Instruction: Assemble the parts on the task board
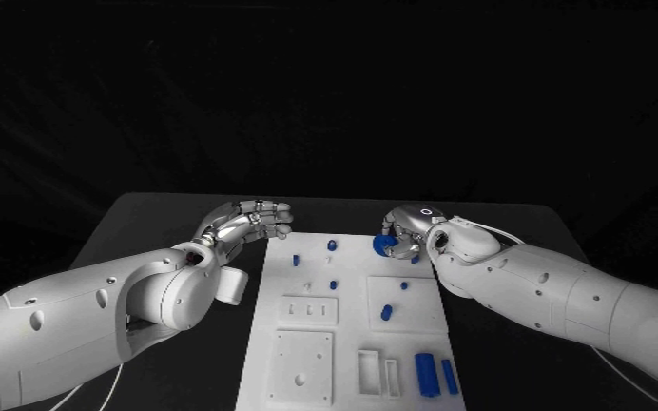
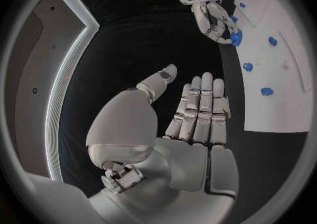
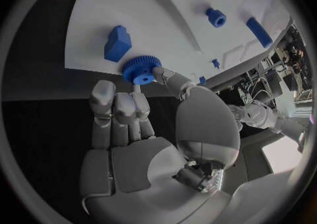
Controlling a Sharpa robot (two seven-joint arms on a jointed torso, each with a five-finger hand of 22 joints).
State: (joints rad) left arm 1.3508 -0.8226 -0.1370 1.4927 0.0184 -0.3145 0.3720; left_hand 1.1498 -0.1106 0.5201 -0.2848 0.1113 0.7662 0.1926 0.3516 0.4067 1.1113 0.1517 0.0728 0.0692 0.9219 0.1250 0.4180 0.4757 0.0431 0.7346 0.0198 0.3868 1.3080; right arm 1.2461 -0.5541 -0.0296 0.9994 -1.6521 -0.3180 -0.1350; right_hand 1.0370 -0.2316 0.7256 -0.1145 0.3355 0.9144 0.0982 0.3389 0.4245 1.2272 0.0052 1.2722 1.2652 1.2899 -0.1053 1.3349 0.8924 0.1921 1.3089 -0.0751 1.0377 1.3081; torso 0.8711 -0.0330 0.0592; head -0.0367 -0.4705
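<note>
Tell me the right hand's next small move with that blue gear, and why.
Probably lower the blue gear onto the white board. The right hand pinches it in its fingers at the board's far edge, not yet seated. The left hand is open beside the board.

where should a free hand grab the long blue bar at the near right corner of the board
Probably across the middle of the blue bar, a pinch from above on its two long sides: it lies flat on the task board, with a second bar close beside it, so fingers need to slip into that gap.
</note>
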